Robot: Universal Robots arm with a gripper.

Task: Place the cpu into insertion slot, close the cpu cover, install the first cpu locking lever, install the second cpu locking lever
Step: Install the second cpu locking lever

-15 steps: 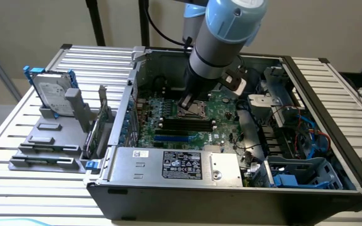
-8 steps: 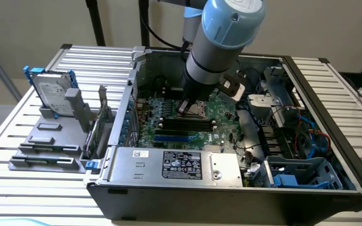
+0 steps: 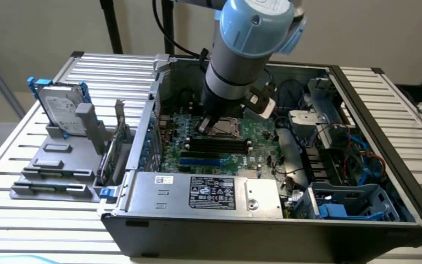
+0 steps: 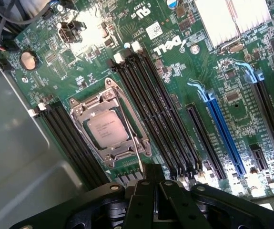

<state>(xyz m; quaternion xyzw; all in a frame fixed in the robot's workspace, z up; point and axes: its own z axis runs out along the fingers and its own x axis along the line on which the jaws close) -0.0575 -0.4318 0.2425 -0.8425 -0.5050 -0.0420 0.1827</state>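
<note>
The cpu [image 4: 107, 128], a silver-grey square chip, lies flat in the insertion slot [image 3: 231, 127] on the green board. The silver cpu cover [image 4: 95, 102] is folded down around it, with the chip showing through its window. A thin wire locking lever [image 4: 132, 138] runs along one side of the cover towards my gripper [image 4: 152, 172]. My gripper is shut, and its black tips meet at the free end of that lever. I cannot tell whether they pinch it or only touch it. In the exterior view the gripper [image 3: 211, 126] reaches down into the case just beside the socket.
Long black memory slots [image 4: 160, 119] flank the socket, and a blue expansion slot [image 4: 225, 133] lies beyond them. A grey case wall [image 4: 13, 157] stands close by. The power supply [image 3: 204, 192] sits at the front of the case, with cables [image 3: 357, 148] at the exterior view's right and a hard drive [image 3: 61, 107] outside.
</note>
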